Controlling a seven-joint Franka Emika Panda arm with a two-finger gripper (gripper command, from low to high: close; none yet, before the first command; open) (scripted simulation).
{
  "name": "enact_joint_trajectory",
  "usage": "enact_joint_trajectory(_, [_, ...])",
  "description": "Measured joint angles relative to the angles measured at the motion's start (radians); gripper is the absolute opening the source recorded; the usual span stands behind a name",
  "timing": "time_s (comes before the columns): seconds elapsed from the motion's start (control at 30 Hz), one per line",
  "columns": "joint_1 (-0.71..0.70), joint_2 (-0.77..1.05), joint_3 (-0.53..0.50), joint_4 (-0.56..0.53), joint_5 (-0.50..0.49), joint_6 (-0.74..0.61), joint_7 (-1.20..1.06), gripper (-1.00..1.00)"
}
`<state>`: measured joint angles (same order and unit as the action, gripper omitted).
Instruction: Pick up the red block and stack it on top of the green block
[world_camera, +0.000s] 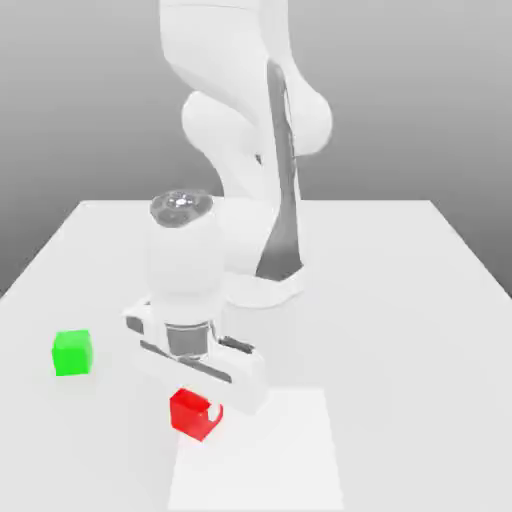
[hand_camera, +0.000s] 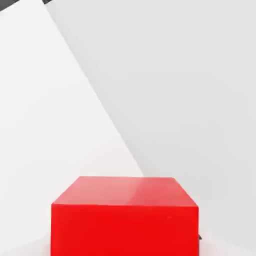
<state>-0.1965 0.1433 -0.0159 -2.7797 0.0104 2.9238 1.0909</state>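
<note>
White table, red block seemingly between fingers

Gripper sits over red block, seemingly gripping; green block well apart.

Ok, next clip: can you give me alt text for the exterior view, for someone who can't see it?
A white robot arm reaches down over a white table, its hand at a red block near the front edge. A green block sits apart on the table, toward the exterior view's left, with nothing stacked on it.
</note>
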Motion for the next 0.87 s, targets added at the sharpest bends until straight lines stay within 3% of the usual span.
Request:
enact_joint_trajectory(0.13, [-0.011, -0.133, -0.008, -0.019, -0.015, -0.114, -0.004, -1.0])
enact_joint_trajectory(0.53, [-0.343, -0.291, -0.326, -0.037, -0.126, -0.248, -0.362, -1.0])
enact_joint_trajectory(0.63, [-0.345, -0.222, -0.354, -0.035, -0.073, -0.183, -0.429, -1.0])
enact_joint_trajectory(0.77, [-0.344, -0.08, -0.322, -0.029, 0.078, -0.057, -0.54, -1.0])
enact_joint_trajectory(0.8, [-0.352, -0.058, -0.309, -0.028, 0.105, -0.037, -0.56, 1.0])
enact_joint_trajectory(0.87, [-0.352, -0.058, -0.309, -0.028, 0.105, -0.037, -0.56, 1.0])
